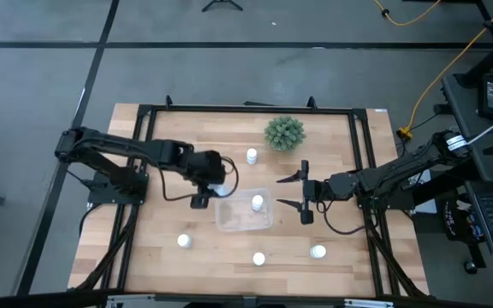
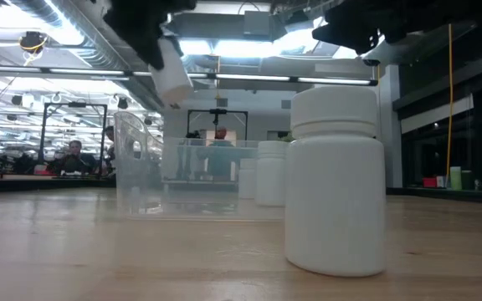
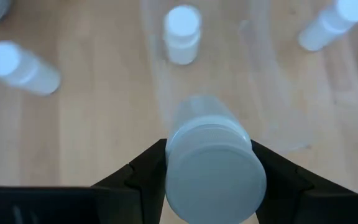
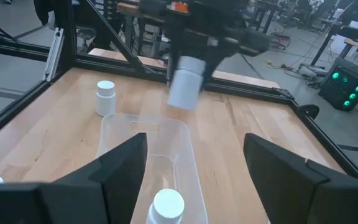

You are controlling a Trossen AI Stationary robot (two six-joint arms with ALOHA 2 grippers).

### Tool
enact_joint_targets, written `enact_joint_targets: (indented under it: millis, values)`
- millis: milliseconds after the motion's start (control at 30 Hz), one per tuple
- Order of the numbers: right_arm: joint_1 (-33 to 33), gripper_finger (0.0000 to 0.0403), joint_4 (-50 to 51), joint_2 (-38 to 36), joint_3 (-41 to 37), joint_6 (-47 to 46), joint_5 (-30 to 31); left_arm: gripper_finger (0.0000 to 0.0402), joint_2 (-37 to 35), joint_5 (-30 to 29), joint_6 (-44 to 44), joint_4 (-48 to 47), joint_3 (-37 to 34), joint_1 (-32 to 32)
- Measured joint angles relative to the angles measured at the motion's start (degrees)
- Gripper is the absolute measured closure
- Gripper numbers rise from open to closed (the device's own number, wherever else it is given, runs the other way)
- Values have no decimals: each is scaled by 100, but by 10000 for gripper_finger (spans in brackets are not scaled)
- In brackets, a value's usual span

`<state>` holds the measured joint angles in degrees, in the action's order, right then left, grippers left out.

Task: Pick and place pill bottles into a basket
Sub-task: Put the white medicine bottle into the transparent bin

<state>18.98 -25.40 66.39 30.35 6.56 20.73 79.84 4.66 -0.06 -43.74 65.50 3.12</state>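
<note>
Counter [image 1: 144, 248]: one, wooden, carrying everything; two arms; one basket [image 1: 243, 224], clear, mid-counter; one green spiky plant [image 1: 284, 133] at far side; six pill bottles: one upright inside basket [image 1: 258, 203], four standing on counter – near plant [image 1: 252, 155], near front edge [image 1: 184, 241] [image 1: 258, 257] [image 1: 317, 251]; sixth [image 4: 185, 83] clamped between fingers of left tool [image 3: 211, 177], held above basket's left end; right tool [image 1: 305, 193] just beside basket's right end, fingers spread wide, holding nothing.
</note>
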Motion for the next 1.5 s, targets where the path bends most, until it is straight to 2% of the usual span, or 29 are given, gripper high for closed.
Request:
enact_joint_targets:
  millis: [367,633,1367,1500]
  values:
    - [-6,132,-7,0,0,-2,0,226,1413,0,439,-410,1288,450]
    - [-6,132,6,0,0,-19,0,226,2045,7,734,-684,1413,417]
    - [-6,132,-141,212,-2,-11,-2,227,2244,417,986,-641,1416,373]
    - [-6,132,-143,212,-2,-8,-1,227,2240,670,1030,-379,1263,353]
